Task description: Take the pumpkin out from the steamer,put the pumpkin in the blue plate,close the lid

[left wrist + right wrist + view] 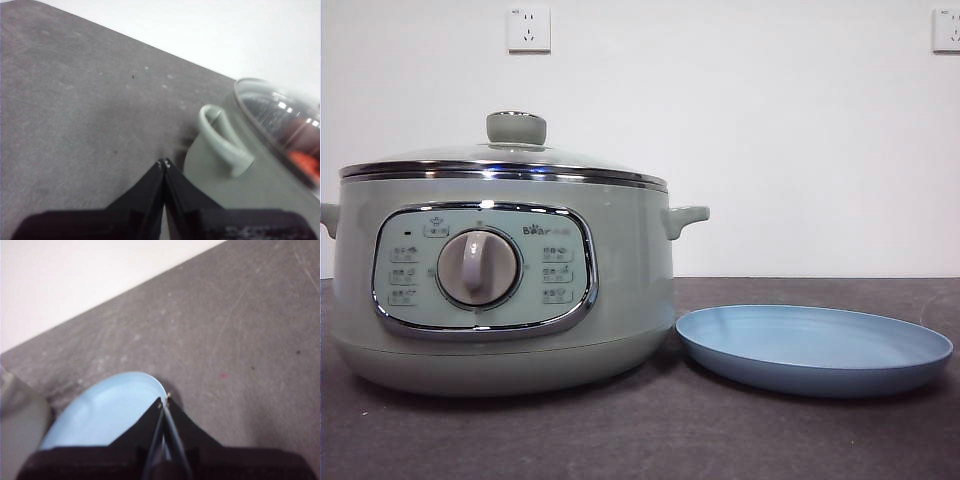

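Note:
The pale green steamer (500,280) stands at the left of the table with the glass lid (510,155) on it. The pumpkin shows only as an orange blur through the lid in the left wrist view (306,161). The blue plate (815,345) lies empty to the right of the steamer. My left gripper (164,163) is shut and empty above the table, beside the steamer's side handle (222,140). My right gripper (164,401) is shut and empty above the rim of the blue plate (107,412). Neither gripper shows in the front view.
The dark grey table (640,440) runs back to a white wall with two power sockets (528,28). The steamer's control panel and dial (478,268) face the front.

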Controlling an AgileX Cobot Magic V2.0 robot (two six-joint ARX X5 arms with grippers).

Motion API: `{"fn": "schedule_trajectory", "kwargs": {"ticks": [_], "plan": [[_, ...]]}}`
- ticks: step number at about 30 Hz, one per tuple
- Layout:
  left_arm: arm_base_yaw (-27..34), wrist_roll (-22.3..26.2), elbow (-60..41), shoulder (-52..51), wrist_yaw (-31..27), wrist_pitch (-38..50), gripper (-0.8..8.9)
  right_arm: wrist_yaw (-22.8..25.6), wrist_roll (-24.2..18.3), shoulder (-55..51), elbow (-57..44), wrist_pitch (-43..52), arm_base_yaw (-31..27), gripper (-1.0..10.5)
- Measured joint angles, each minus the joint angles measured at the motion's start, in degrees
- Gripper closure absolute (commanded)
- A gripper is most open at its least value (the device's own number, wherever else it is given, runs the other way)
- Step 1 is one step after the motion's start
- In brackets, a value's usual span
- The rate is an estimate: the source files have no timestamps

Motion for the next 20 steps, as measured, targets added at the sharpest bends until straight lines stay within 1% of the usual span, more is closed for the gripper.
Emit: {"fn": "schedule_trajectory", "kwargs": {"ticks": [5, 11, 13, 16, 20], "plan": [[0.00, -1.44, 6.67, 3.61, -0.02, 0.44, 8.19, -0.04, 1.03, 3.23, 6.73, 0.04, 0.00, 9.6], [0.00, -1.79, 13.44, 12.35, 0.11, 0.37, 8.20, -0.04, 1.09, 10.40, 13.68, -0.07, 0.00, 9.6], [0.00, -1.75, 16.06, 15.58, 0.96, 0.39, 8.20, -0.04, 0.37, 13.20, 16.15, -0.02, 0.00, 9.6], [0.00, -0.13, 20.41, 20.72, 4.28, 0.37, 8.19, -0.09, -1.64, 17.86, 19.65, -0.02, 0.00, 9.5], [0.00, 4.87, 26.88, 27.96, 10.67, -0.33, 8.19, -0.26, -4.48, 24.02, 24.02, -0.22, 0.00, 9.5]]}}
